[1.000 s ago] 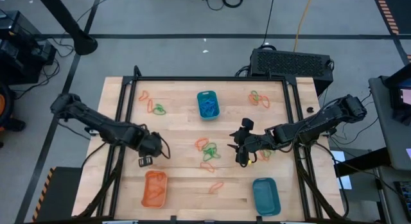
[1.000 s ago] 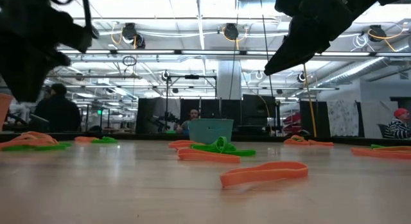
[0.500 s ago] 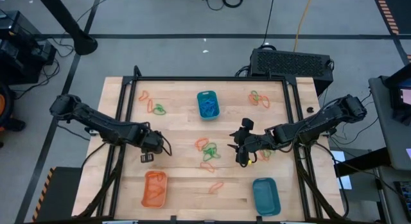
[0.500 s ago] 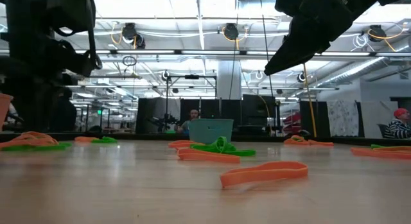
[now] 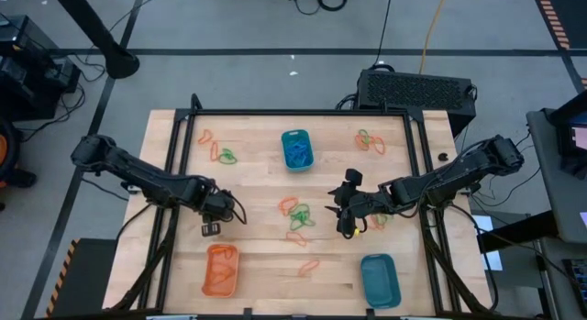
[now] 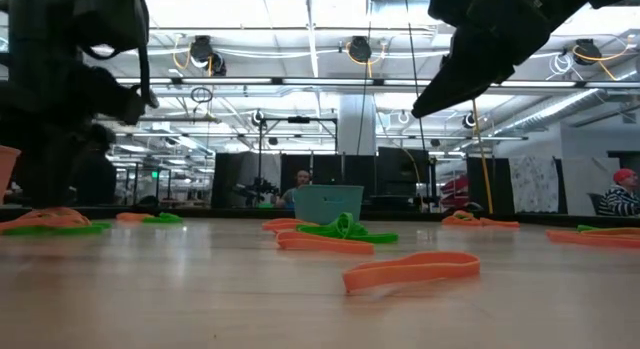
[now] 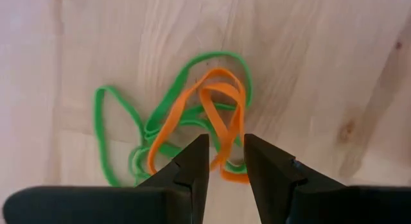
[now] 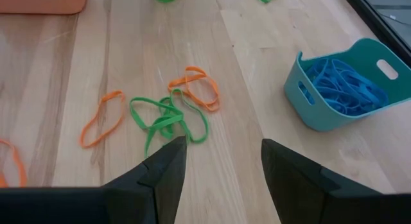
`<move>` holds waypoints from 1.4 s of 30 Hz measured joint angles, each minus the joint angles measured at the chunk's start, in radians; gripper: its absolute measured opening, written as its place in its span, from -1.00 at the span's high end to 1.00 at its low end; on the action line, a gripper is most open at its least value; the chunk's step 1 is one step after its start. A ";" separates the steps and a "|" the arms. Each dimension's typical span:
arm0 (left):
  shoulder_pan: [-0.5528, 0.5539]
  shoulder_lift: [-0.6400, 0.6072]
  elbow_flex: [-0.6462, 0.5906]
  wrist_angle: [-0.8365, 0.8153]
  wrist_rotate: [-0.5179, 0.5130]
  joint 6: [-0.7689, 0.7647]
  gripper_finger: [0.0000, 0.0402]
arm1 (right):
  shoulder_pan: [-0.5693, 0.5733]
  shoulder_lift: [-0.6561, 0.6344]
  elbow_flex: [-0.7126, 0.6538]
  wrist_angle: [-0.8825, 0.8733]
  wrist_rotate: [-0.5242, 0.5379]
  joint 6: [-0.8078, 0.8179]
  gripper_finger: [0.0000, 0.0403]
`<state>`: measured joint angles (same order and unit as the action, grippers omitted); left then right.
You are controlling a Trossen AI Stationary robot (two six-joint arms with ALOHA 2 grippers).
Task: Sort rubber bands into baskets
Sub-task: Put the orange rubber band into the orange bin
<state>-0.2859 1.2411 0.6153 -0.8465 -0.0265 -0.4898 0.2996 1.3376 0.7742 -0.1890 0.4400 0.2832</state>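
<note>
Left gripper lowered toward table top, fingers slightly parted over tangled orange-and-green rubber bands, right gripper half open.

One camera looks straight down on the whole table; another sits level at its top. Wrist cameras hover close (both overhead-covered).

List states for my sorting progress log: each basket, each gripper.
Orange plastic basket: holds orange bands.
Far teal plastic basket: holds blue bands.
Near teal plastic basket: looks empty.
Left gripper: jaws narrowly apart over tangled bands.
Right gripper: jaws half open, empty.
</note>
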 joint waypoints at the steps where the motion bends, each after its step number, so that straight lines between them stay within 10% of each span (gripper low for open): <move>1: 0.000 0.000 -0.017 0.021 0.009 -0.002 0.47 | 0.000 0.000 0.000 -0.002 0.000 0.000 0.04; 42: 0.000 0.000 -0.054 0.030 -0.010 -0.001 0.81 | 0.000 0.000 0.000 -0.010 0.000 -0.004 0.04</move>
<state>-0.2855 1.2415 0.5613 -0.8169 -0.0360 -0.4911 0.2996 1.3376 0.7742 -0.1986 0.4397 0.2790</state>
